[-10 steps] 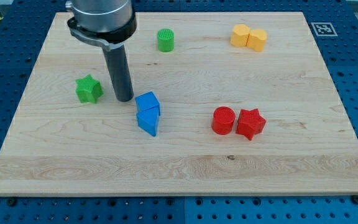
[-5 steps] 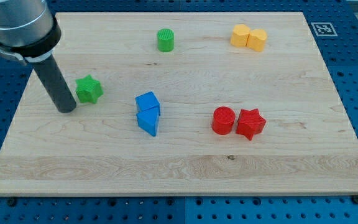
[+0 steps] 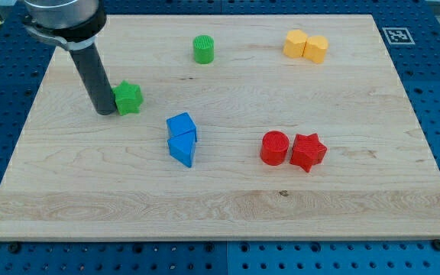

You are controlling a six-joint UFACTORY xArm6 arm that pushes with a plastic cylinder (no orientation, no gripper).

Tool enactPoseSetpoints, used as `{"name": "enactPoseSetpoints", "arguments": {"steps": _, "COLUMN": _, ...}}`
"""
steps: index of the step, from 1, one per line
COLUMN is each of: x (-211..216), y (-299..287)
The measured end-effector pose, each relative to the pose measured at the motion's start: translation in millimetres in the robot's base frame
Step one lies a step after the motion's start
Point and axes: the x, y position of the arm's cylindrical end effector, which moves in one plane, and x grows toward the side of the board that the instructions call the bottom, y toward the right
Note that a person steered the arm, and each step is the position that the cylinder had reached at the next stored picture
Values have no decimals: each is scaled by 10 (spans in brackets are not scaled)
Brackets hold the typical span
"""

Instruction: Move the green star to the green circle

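The green star (image 3: pixel 129 98) lies on the wooden board at the view's left, above and left of the blue blocks. My tip (image 3: pixel 105 111) touches the star's left side. The green circle (image 3: pixel 203 49) stands near the view's top, up and to the right of the star, well apart from it. The dark rod rises from the tip toward the view's top left.
Two blue blocks (image 3: pixel 182 138) sit together near the board's middle. A red circle (image 3: pixel 275 147) and a red star (image 3: pixel 308 151) touch at the right. Two yellow blocks (image 3: pixel 305 46) sit at the top right. The board's left edge (image 3: pixel 21 137) is near the tip.
My tip swung from the star's right side round to its left, then pushed right and up. The green star has slid right and slightly up.
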Motion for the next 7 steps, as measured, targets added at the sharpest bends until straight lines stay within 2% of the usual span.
{"name": "enactPoseSetpoints", "arguments": {"steps": 4, "x": -150, "y": 206}}
{"name": "enactPoseSetpoints", "arguments": {"steps": 7, "x": -84, "y": 321}}
